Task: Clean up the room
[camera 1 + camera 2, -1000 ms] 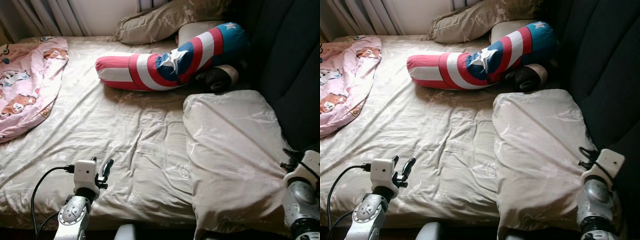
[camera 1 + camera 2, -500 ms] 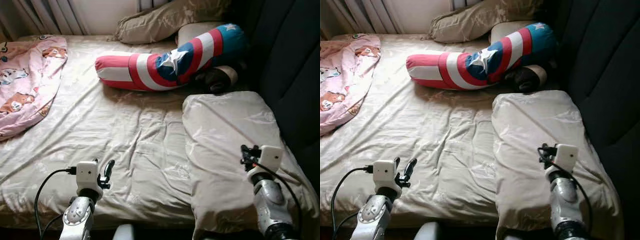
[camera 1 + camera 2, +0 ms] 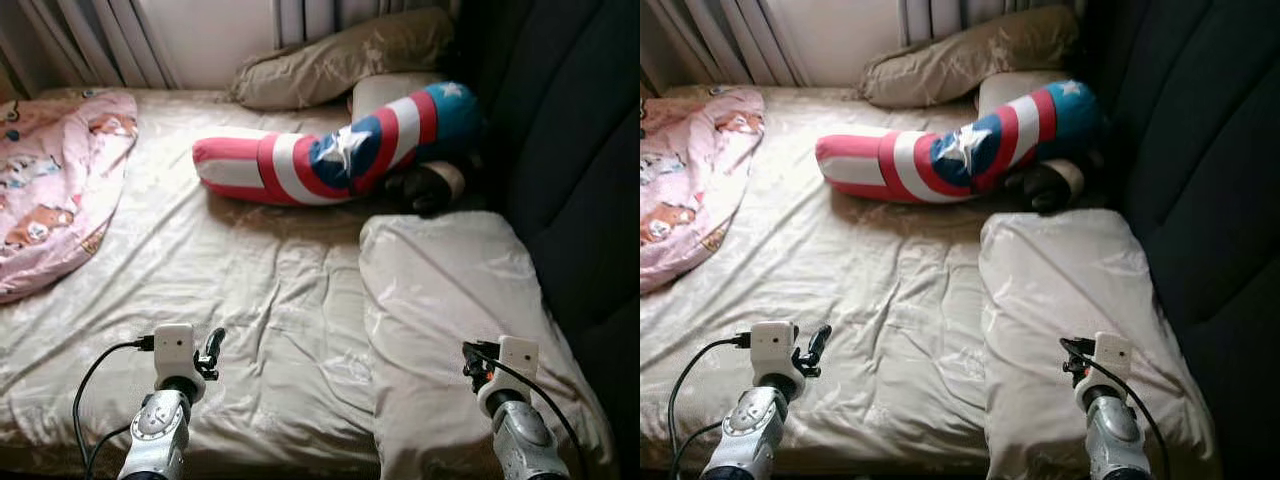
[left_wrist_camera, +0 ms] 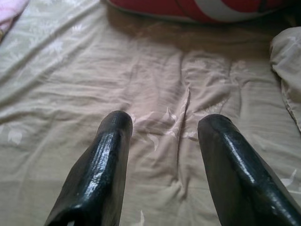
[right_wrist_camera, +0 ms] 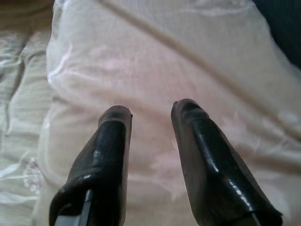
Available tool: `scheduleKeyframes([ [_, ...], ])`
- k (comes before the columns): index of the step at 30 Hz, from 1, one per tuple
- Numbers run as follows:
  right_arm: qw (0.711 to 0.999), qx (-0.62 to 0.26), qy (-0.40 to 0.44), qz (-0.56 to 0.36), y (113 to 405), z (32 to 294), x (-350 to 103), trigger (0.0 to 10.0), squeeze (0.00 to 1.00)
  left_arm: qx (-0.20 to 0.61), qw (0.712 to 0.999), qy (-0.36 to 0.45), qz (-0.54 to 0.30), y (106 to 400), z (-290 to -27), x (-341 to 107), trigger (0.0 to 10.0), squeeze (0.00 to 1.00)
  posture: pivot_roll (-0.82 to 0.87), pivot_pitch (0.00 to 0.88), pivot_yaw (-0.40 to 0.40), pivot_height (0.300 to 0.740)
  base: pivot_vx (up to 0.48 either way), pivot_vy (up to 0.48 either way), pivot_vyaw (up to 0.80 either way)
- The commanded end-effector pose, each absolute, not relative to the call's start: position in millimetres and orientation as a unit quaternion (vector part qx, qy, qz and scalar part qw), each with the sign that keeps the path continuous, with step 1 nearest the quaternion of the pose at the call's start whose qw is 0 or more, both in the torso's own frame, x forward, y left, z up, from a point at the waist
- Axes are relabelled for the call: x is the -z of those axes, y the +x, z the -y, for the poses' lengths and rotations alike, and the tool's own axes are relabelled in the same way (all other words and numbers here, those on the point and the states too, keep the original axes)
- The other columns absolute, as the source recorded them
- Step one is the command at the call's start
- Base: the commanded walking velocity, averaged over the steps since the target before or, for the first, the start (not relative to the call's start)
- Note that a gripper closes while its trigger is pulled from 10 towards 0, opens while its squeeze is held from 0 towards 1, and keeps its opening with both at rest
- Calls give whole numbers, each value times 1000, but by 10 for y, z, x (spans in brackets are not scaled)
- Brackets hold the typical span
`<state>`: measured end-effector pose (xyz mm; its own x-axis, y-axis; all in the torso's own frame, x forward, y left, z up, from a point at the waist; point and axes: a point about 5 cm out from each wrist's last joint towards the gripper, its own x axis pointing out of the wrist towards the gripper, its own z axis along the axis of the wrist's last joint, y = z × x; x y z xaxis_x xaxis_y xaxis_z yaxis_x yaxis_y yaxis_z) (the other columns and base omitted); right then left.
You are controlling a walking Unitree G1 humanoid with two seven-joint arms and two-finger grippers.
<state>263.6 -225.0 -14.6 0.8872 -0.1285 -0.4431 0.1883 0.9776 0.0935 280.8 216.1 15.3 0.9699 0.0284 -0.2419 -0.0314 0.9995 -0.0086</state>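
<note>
The beige pillow (image 3: 455,310) lies on the bed's (image 3: 250,260) right side, long axis running away from the robot, directly under the empty, parted right claw (image 5: 150,110), while the left claw (image 4: 164,125), also parted, hovers over bare sheet.
</note>
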Motion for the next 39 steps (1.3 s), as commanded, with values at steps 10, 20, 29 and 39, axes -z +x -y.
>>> scheduleKeyframes([
  [10, 937, 124, 113, -308, 2362, 2212, 435, 10000, 0, -16, 963, -19, -269, 2586, -2087, 258, 10000, 0, 10, 0, -58, 740, 0, 0, 0],
  [20, 893, 149, 131, -405, 1907, 2161, 750, 10000, 0, -23, 936, 1, -352, 2318, -2048, 507, 10000, 0, -26, 0, -24, 740, 0, 0, 0],
  [29, 879, 165, 149, -423, 1703, 2131, 851, 10000, 0, -36, 924, 5, -382, 2123, -2158, 612, 10000, 0, -42, 0, 6, 740, 0, 0, 0],
  [39, 881, 147, 145, -426, 1732, 2124, 841, 10000, 0, -50, 907, 5, -418, 1892, -2290, 715, 10000, 0, -12, 0, 10, 740, 0, 0, 0],
])
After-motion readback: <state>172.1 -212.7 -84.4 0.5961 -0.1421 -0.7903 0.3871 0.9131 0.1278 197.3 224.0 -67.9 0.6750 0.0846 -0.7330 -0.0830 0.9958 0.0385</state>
